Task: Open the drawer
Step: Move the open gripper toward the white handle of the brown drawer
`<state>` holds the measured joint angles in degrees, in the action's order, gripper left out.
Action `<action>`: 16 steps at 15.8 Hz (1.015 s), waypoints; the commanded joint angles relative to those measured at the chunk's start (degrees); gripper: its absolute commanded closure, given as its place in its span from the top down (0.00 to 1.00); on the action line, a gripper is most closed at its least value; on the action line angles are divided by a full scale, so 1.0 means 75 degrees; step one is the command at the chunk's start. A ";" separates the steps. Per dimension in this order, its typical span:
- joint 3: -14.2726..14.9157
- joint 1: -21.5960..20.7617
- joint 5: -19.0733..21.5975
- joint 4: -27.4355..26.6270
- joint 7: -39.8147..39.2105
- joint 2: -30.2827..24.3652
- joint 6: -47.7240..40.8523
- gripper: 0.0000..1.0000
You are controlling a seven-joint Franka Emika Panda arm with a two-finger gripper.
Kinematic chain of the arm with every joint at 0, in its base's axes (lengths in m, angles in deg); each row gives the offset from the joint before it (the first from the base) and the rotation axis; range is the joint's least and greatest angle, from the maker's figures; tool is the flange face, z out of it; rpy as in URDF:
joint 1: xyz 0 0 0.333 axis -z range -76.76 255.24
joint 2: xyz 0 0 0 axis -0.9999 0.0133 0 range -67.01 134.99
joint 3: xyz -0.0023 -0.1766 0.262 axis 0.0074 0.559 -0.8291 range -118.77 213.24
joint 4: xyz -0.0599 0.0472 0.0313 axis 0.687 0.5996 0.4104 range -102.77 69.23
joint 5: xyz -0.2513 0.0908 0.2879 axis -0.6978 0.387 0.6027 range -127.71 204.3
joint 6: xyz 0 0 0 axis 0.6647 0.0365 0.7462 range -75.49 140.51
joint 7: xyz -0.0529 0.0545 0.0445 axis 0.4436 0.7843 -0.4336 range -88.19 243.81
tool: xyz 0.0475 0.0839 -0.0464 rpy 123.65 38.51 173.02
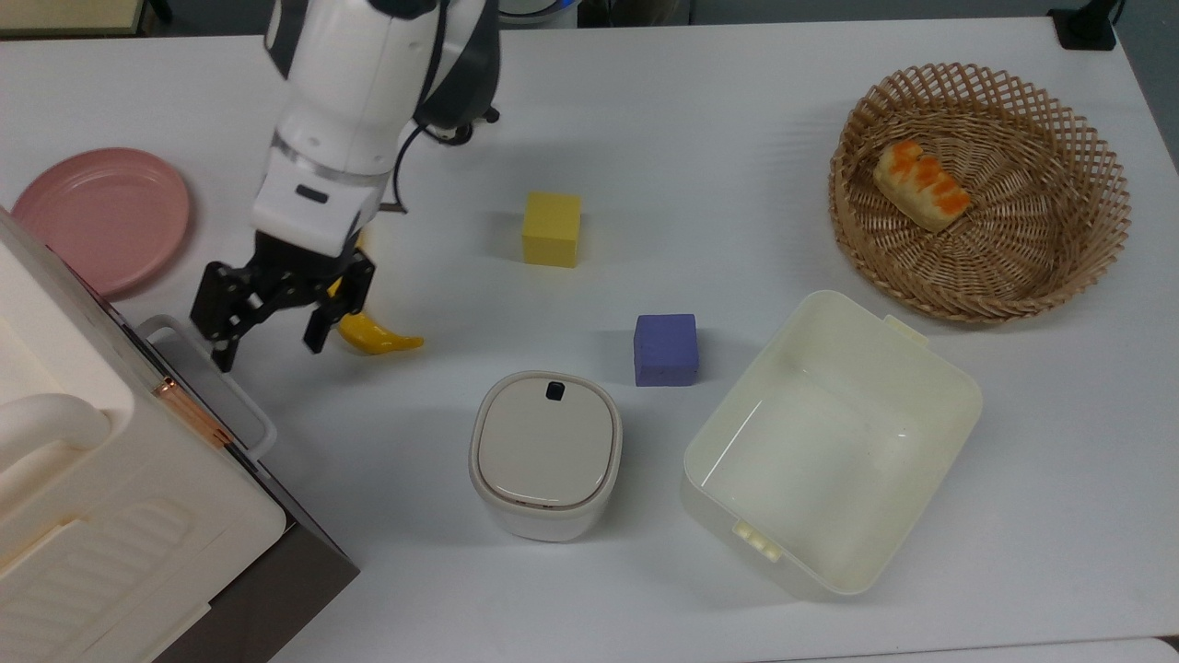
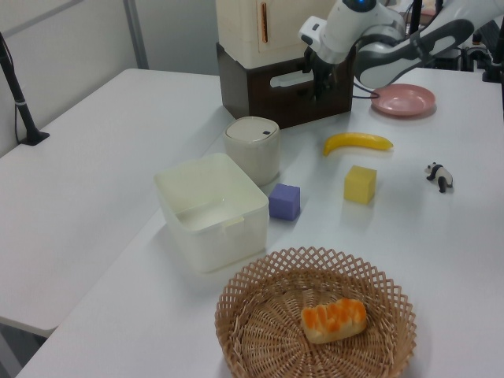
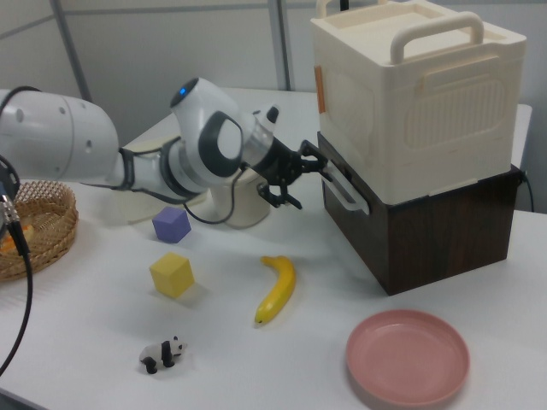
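Hovering with its fingers spread wide, our gripper (image 1: 267, 343) hangs just beside the drawer (image 3: 419, 226), near the white handle (image 1: 216, 378), not touching it.

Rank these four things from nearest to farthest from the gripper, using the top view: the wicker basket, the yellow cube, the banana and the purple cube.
Measured from the gripper in the top view:
1. Banana: just to the top view's right of the fingers, partly hidden by the arm.
2. Yellow cube: up and to the right.
3. Purple cube: farther right, mid-table.
4. Wicker basket: far right, holding a bread roll.
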<state>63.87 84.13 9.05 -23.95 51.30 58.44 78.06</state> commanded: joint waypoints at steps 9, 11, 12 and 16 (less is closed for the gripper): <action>0.0465 0.0048 -0.0670 0.0054 0.0206 0.0326 0.0836 0.46; 0.0465 0.0083 -0.0776 0.0054 0.0206 0.0326 0.0836 0.42; 0.0465 0.0083 -0.0776 0.0066 0.0218 0.0315 0.0836 0.42; 0.0465 0.0083 -0.0776 0.0066 0.0229 0.0291 0.0836 0.39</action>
<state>66.97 84.72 5.08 -23.45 51.37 60.80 83.43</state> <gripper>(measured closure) 0.581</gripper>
